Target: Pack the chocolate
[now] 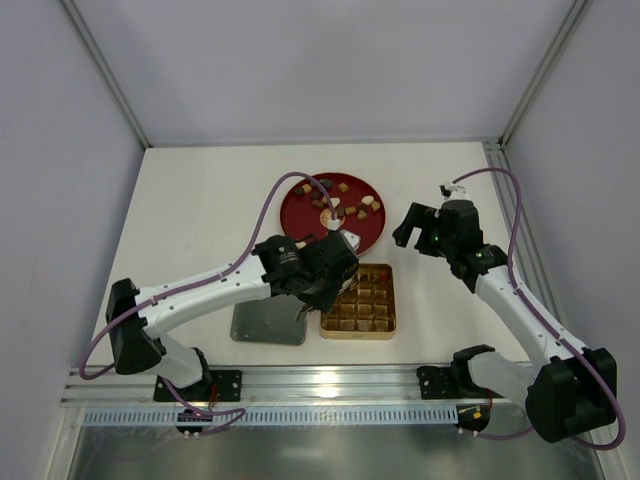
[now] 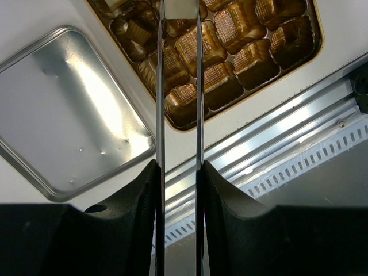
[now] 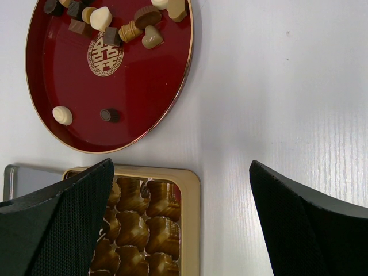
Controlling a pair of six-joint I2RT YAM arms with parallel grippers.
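- The chocolate lies mostly on the round red plate, which sits mid-table toward the far edge. It is a loose scatter of dark, caramel and cream pieces.
- The left gripper hangs over the plate's near rim and the far edge of the square gold tin. Its fingers are narrow, pinching a cream piece at their tips, which the wrist view cuts off at the top.
- The left arm crosses above the tin's left side and hides part of it from overhead.
- The right gripper hovers near the plate's right side, toward the right edge. Its fingers are spread wide with nothing between them.
- The tin, with gold moulded cells, lies between the plate and the near edge.
- A silver lid lies flat, just left of the tin.
- The tabletop is white.
- A metal rail runs along the tabletop's near edge.
- Pale panels enclose the other sides.
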